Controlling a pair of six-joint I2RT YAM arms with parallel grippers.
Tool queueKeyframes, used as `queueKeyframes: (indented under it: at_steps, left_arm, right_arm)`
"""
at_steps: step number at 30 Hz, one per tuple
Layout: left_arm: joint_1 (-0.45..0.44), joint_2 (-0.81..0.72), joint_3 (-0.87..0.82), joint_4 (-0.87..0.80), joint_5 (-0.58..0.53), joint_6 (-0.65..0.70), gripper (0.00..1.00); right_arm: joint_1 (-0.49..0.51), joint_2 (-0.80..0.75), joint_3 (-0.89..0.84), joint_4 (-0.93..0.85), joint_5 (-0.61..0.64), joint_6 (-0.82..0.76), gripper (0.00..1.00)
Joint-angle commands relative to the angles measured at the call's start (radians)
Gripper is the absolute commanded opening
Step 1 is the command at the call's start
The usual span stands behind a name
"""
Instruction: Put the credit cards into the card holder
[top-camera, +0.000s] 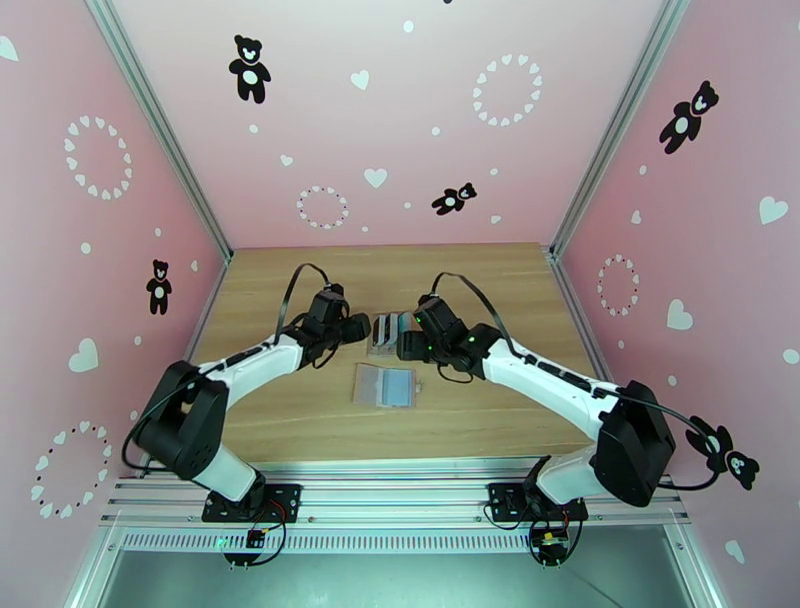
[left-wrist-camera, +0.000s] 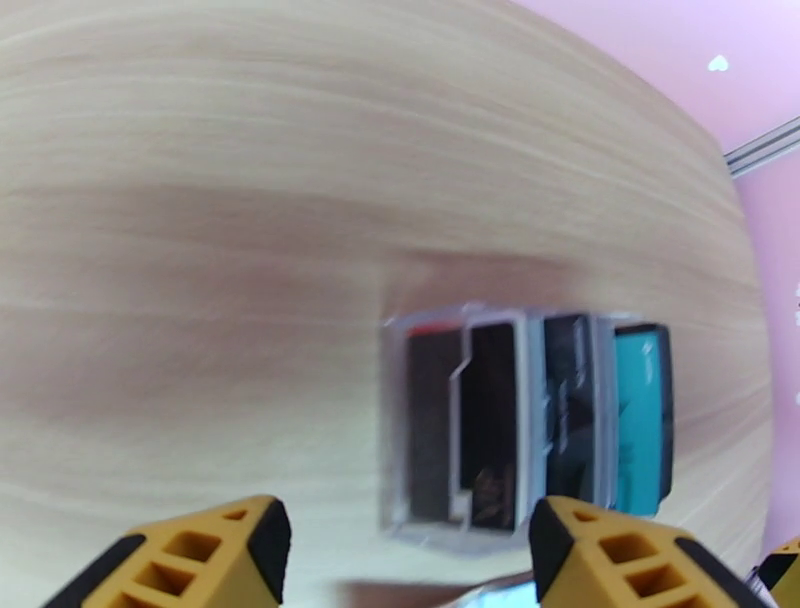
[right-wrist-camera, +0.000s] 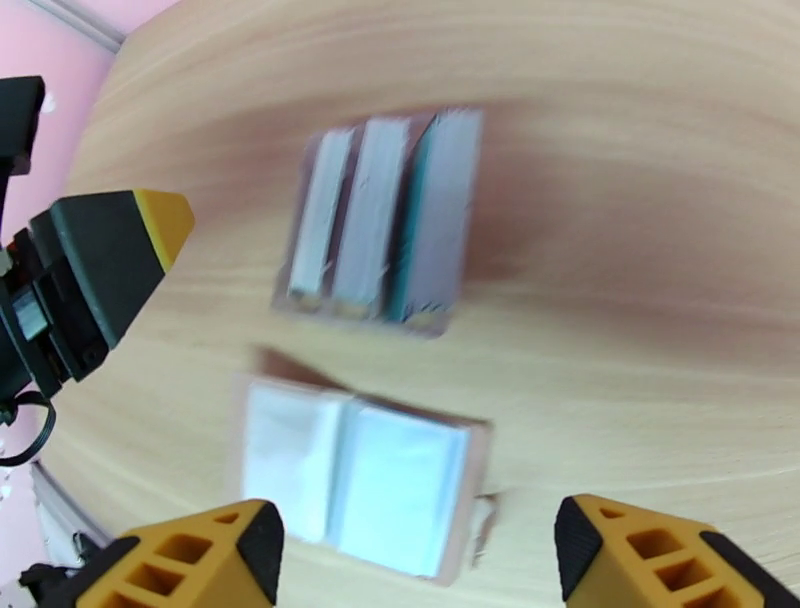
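The card holder (top-camera: 384, 386) lies open and flat on the table, tan-pink with clear sleeves; its right half looks light blue. In the right wrist view the card holder (right-wrist-camera: 360, 480) sits just ahead of my right gripper (right-wrist-camera: 430, 560), which is open and empty. Behind it, several credit cards (right-wrist-camera: 375, 225), grey-white and teal, stand on edge in a clear plastic slotted stand (top-camera: 388, 334). My left gripper (left-wrist-camera: 410, 560) is open and empty, with the stand (left-wrist-camera: 480, 440) and a teal card (left-wrist-camera: 640, 420) just ahead of it. From above, the left gripper (top-camera: 362, 327) and right gripper (top-camera: 402, 346) flank the stand.
The wooden table (top-camera: 300, 410) is boxed in by pink walls at the left, right and back. One finger of the left gripper (right-wrist-camera: 110, 250) shows at the left of the right wrist view, close to the stand. Both arms reach toward the table's middle.
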Motion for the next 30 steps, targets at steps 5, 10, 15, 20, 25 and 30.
queueKeyframes:
  at_steps: [5,10,15,20,25,30]
  left_arm:
    - [0.027,0.087,-0.015,0.115,0.127,-0.049,0.64]
    - [0.036,0.12,-0.018,0.156,0.189,-0.069,0.63]
    - [0.036,0.136,-0.017,0.155,0.218,-0.076,0.6]
    - [0.038,0.148,-0.006,0.136,0.216,-0.069,0.57]
    - [0.041,0.174,0.006,0.125,0.224,-0.069,0.54]
    - [0.054,0.193,0.009,0.127,0.248,-0.076,0.49]
  right_arm:
    - [-0.061,0.047,0.137,-0.131,0.052,-0.082,0.74]
    - [-0.072,0.123,0.184,-0.115,0.047,-0.118,0.72]
    - [-0.074,0.221,0.258,-0.118,0.025,-0.134,0.68]
    - [-0.08,0.286,0.318,-0.127,0.01,-0.142,0.62]
    - [-0.092,0.33,0.346,-0.127,-0.023,-0.163,0.61]
    - [-0.098,0.384,0.385,-0.135,-0.049,-0.181,0.61]
